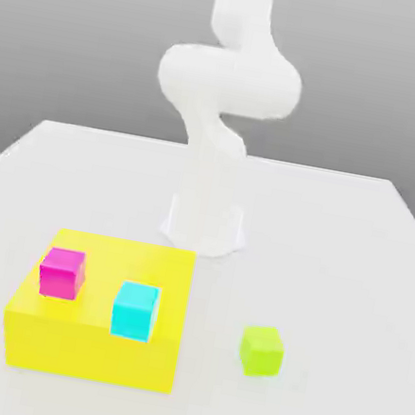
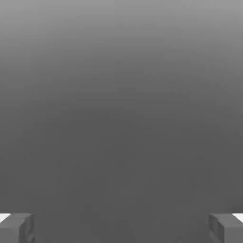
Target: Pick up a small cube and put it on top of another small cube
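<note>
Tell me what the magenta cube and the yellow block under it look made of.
Magenta cube: seems plain, hard, matte material, plastic perhaps; flat colour, no gloss or grain. Yellow block: same uniform matte look, crisp edges, no texture. Both are simulator renders, so the actual material stays open.

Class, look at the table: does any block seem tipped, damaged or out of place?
Nothing stands out. The pink block and turquoise block sit flat on the yellow box; the green block rests upright on the table.

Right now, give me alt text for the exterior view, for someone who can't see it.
A white robot arm stands on a white table behind a large yellow block carrying a small magenta cube and a small cyan cube. A small green cube sits apart toward the exterior view's right.
</note>
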